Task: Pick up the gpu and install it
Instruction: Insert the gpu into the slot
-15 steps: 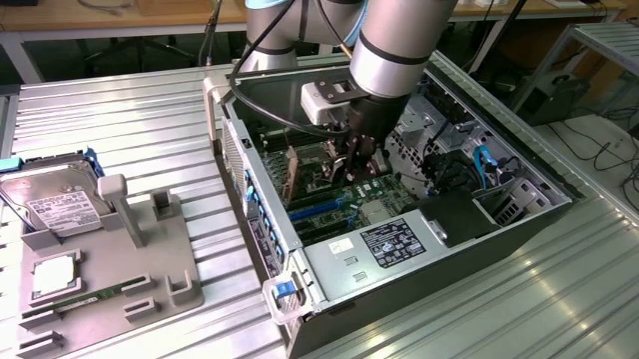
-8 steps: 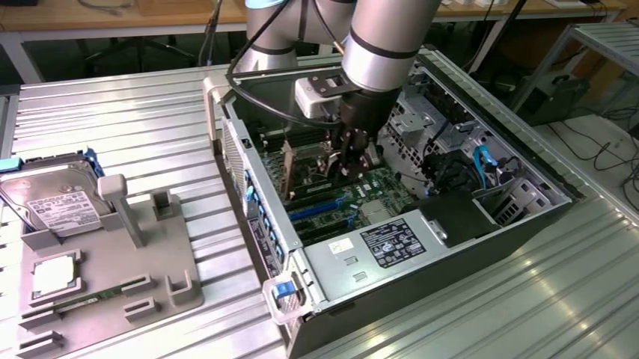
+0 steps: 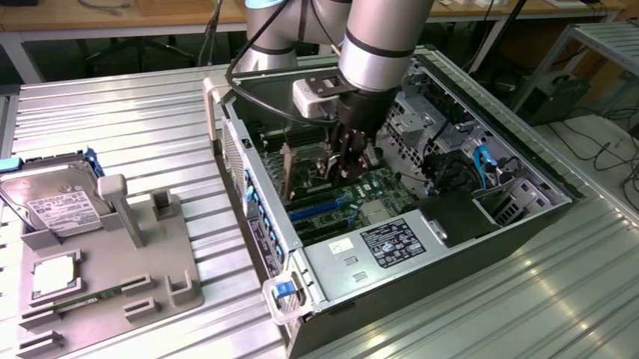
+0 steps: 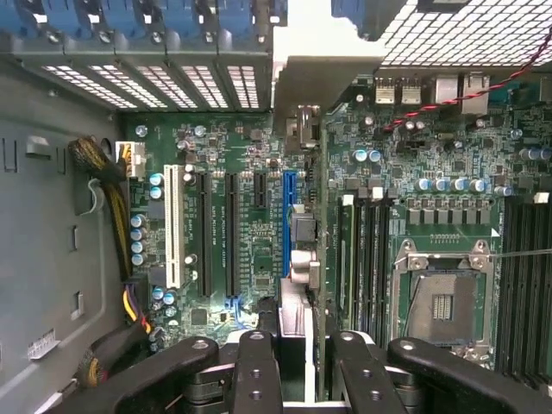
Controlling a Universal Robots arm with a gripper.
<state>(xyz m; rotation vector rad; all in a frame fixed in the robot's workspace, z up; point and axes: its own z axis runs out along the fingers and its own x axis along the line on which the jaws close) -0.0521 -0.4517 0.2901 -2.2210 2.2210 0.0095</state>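
The surface (image 3: 120,120) is a table of ribbed silver aluminium profiles with long grooves. On it, toward the exterior view's right, lies an open dark computer case (image 3: 479,247) on its side. Toward the exterior view's left sits a flat grey plastic holder tray (image 3: 150,262), and a silver hard drive with white label (image 3: 55,203) leans in it.

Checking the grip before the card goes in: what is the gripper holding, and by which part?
The gripper holds the gpu edge-on by its upper edge, above the motherboard.
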